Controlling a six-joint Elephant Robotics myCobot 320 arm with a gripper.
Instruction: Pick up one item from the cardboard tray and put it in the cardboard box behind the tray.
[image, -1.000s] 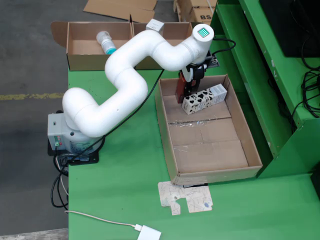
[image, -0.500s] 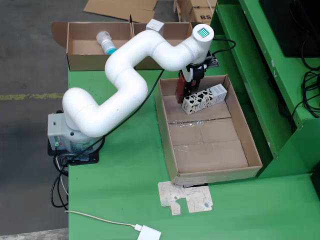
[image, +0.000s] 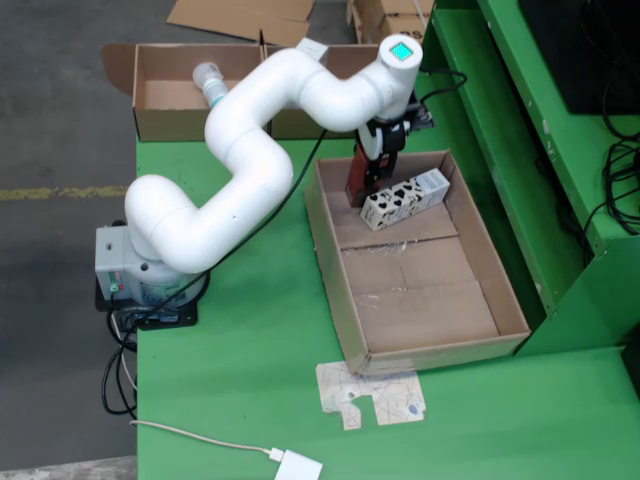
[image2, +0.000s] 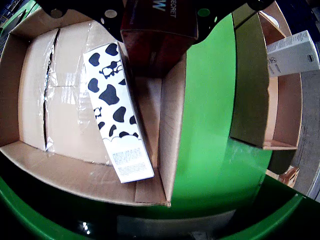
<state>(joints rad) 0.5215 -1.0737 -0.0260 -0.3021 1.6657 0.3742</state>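
While the white arm (image: 250, 150) reaches over the tray's (image: 420, 300) far end, its gripper (image: 368, 172) pinches a dark red carton (image2: 157, 37), held upright against the tray's far wall. Just right of it in the fixed view lies a cow-patterned carton (image: 405, 198). Beyond that wall, across a green strip, stands the cardboard box (image2: 260, 90).

You see the white arm (image: 240, 160) reaching from its base at the left across the green surface (image: 250, 380) to the far end of the cardboard tray (image: 500, 300). Its gripper (image: 366, 185) hangs over the tray's far left corner, closed around a red box (image: 360, 180). Just beside it lies a cow-patterned carton (image: 405, 198). Behind the tray stands the cardboard box (image: 160, 100), with a bottle (image: 212, 84) inside.
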